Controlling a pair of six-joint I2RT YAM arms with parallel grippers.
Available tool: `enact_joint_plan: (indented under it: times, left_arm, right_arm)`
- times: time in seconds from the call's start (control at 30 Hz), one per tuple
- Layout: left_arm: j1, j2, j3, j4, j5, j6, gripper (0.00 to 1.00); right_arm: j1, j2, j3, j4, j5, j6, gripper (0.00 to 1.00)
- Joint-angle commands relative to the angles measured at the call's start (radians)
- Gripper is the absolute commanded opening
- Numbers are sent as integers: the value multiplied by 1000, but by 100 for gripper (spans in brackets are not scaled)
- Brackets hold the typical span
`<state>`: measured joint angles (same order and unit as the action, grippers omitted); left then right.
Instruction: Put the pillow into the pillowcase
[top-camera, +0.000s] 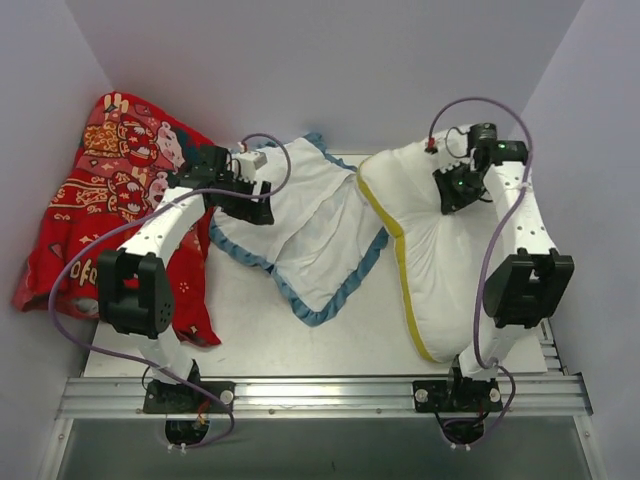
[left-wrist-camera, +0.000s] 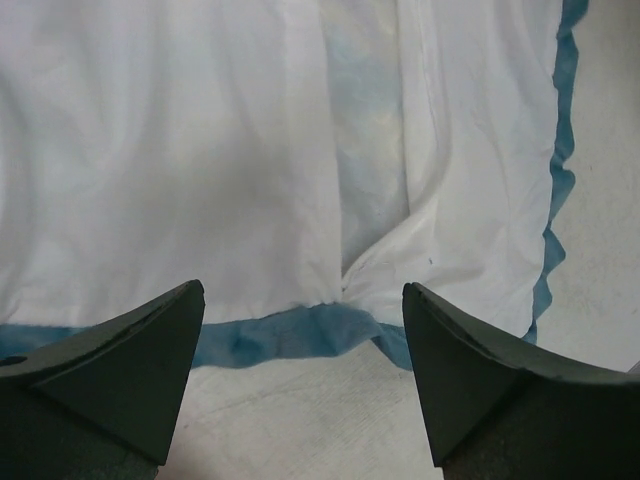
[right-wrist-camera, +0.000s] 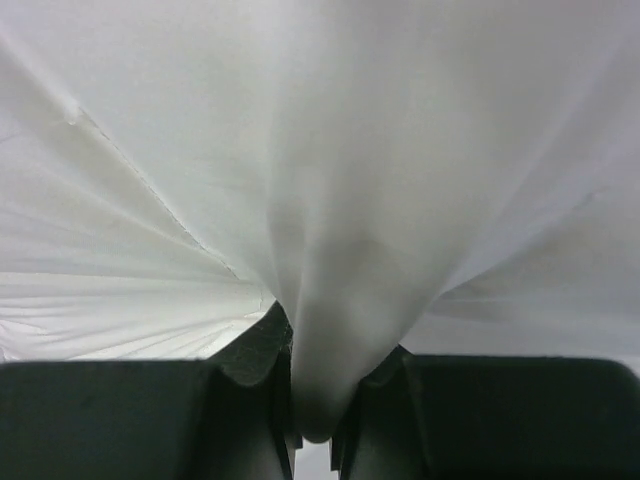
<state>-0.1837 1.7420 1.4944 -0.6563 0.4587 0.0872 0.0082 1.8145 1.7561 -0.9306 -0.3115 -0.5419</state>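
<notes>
The white pillow (top-camera: 440, 250) with yellow piping lies on the right half of the table. My right gripper (top-camera: 458, 190) sits on its far part, shut on a pinched fold of the pillow's white fabric (right-wrist-camera: 318, 330). The pillowcase (top-camera: 305, 225) lies in the middle, white inside facing up, edged with blue ruffled trim (left-wrist-camera: 300, 335). My left gripper (top-camera: 243, 200) hovers over the pillowcase's far left edge, jaws open wide. In the left wrist view nothing sits between its fingertips (left-wrist-camera: 150, 350), only the trim and bare table.
A red cloth with cartoon figures (top-camera: 110, 200) is heaped at the far left, partly under the left arm. White walls close in the table on three sides. A metal rail (top-camera: 320, 395) runs along the near edge.
</notes>
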Motion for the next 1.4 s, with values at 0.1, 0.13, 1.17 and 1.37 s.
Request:
enact_joint_plan:
  times: [0.1,0.13,1.17,1.37]
  left_arm:
    - [-223,5,-137,89,-3,172,88]
    - [-240,19,-149,99,-5,178,87]
    - [-396,42,26,38,-308,134,81]
    - [-398,171,98,46,-385,155,81]
  right_arm:
    - [-59,-110,183,-47,-75,-134,0]
    - [-60,-106,203,-47,-71,-144,0]
    - [125,-129,-385,70,69,100,0]
    - [170,-11,-418,102,143,160,0]
